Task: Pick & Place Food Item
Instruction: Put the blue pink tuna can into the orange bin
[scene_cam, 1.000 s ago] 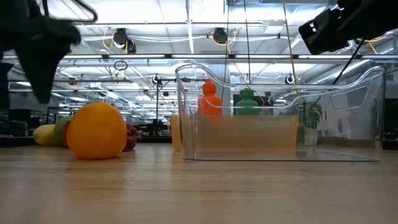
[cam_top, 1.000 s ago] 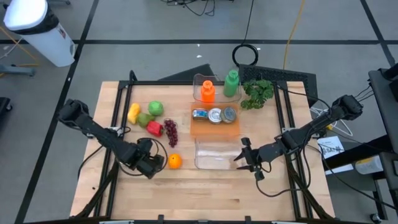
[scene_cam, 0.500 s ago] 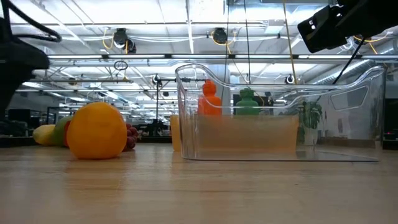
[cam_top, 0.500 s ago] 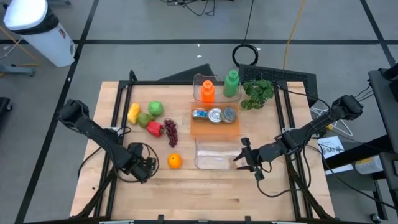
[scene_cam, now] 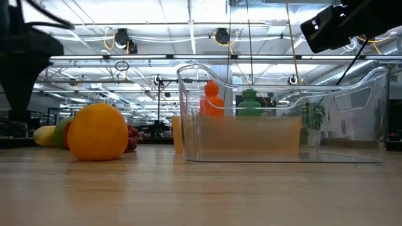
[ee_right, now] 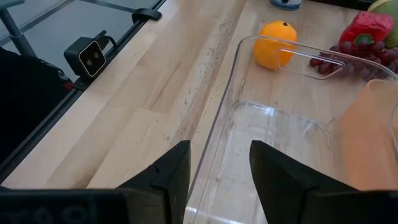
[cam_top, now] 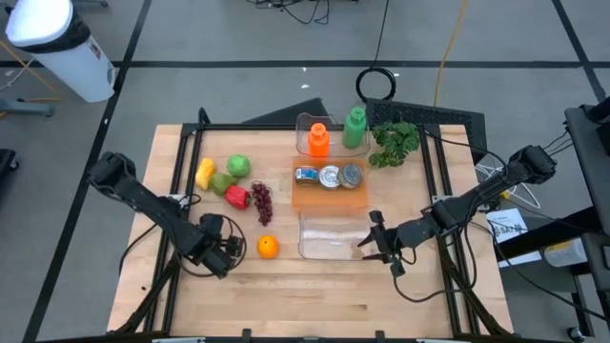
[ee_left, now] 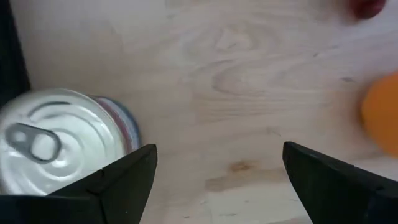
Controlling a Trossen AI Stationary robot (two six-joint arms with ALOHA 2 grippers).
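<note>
From above, we see the left claw [cam_top: 229, 250] at the lower left of the desk [cam_top: 315, 295], just left of the orange [cam_top: 268, 247] and apart from it. The right claw [cam_top: 374, 240] sits at the right edge of the clear tray [cam_top: 329, 246], below centre. Above the tray, three cans [cam_top: 329, 175] rest on an orange board [cam_top: 329, 197].

At desk level, we see the orange [scene_cam: 97, 132] left of centre, resting on the wood, with the clear tray [scene_cam: 282, 113] to its right and apart from it.

Through the left wrist camera, we see that claw's fingers [ee_left: 124, 180] spread wide over bare wood, holding nothing; a tin can [ee_left: 59, 140] lies at the left and the orange [ee_left: 380, 121] peeks in at the right edge.

Through the right wrist camera, we see its fingers [ee_right: 168, 171] parted above the tray, holding nothing; the orange [ee_right: 278, 35] lies beyond, at top centre.
</note>
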